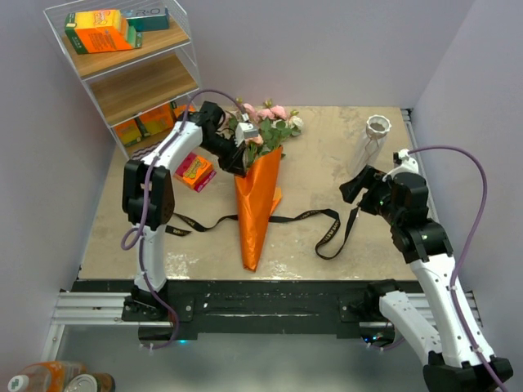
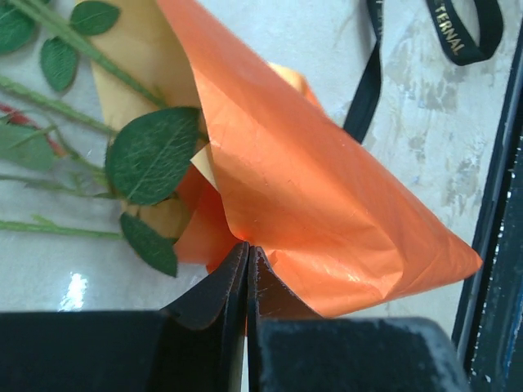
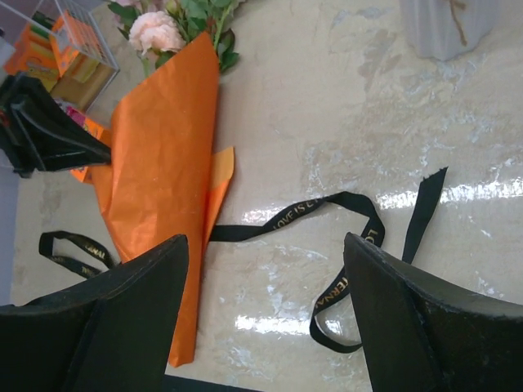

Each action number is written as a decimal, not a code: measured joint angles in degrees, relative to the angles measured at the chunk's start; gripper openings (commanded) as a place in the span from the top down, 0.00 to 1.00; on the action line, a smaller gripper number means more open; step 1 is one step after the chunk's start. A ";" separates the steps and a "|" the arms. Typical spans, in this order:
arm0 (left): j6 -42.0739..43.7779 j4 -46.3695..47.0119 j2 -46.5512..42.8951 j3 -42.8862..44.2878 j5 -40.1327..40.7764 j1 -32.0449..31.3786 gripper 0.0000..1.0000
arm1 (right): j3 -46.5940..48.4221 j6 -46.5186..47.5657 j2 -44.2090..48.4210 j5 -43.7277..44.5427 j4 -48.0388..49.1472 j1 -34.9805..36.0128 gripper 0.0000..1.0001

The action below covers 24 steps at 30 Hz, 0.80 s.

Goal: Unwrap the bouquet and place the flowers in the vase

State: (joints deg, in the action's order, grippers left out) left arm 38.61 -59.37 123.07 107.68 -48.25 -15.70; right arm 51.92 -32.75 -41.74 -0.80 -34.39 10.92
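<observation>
One bouquet (image 1: 257, 204) lay on the desk (image 1: 327, 163), its blooms too bunched to count. Also there were one vase (image 1: 374, 137), one black ribbon (image 1: 306, 216) and one small packet (image 1: 194, 171). One wire rack (image 1: 147, 82) had three shelves, with at least two boxes (image 1: 98, 31) on top.

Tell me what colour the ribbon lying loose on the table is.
The ribbon is black with gold lettering, clearest in the right wrist view.

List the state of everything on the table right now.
orange paper: wrapped around the stems, lying on the table
flowers: inside the paper
ribbon: untied, loose on the table
vase: upright, empty
left gripper: shut on the orange paper
right gripper: open, holding nothing
</observation>
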 measured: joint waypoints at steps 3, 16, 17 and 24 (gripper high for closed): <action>-1.09 -0.42 -1.88 0.00 0.02 -2.60 0.93 | -2.43 0.46 -0.28 -0.44 1.03 0.00 0.20; -14.27 1.53 -7.80 10.23 4.04 -15.56 0.57 | -12.09 2.80 0.48 -0.24 4.52 0.92 0.16; -15.10 1.66 -8.17 10.23 4.44 -15.80 0.55 | -12.48 2.82 0.26 -0.20 4.52 1.29 0.15; -14.99 3.10 -10.38 4.26 7.76 -13.35 0.11 | -11.89 2.58 -3.63 3.87 5.77 9.60 0.15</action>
State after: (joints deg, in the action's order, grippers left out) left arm 23.62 -56.27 112.68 111.94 -40.49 -29.06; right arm 40.03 -30.17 -45.36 3.07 -28.62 20.51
